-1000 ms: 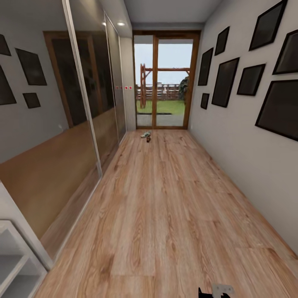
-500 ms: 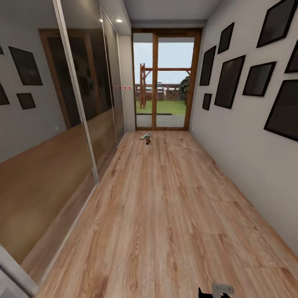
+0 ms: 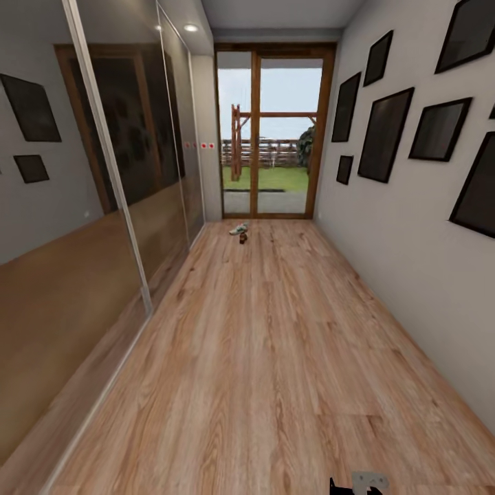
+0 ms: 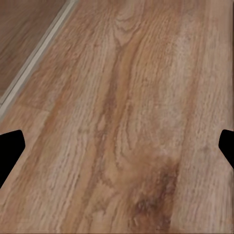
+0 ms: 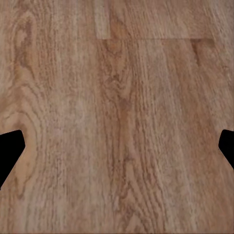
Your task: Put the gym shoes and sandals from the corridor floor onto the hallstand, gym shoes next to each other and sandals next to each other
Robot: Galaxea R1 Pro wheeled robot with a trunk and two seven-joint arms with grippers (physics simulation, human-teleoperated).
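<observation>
Down at the far end of the corridor floor (image 3: 275,357), a gym shoe (image 3: 238,229) and something dark (sandal, probably) (image 3: 243,238) are lying by the glass door (image 3: 271,134). Looks like the approach step, so driving closer is next. Left tool (image 4: 117,146) and right tool (image 5: 117,146) are both hanging spread apart, holding nothing.

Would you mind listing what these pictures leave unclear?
- Head view: the shoes far down the corridor floor are too small to count or sort.
- Head view: a grey part is cut off by the bottom edge.
- Wrist views: the fingers are cropped to dark tips at the frame edges.
</observation>
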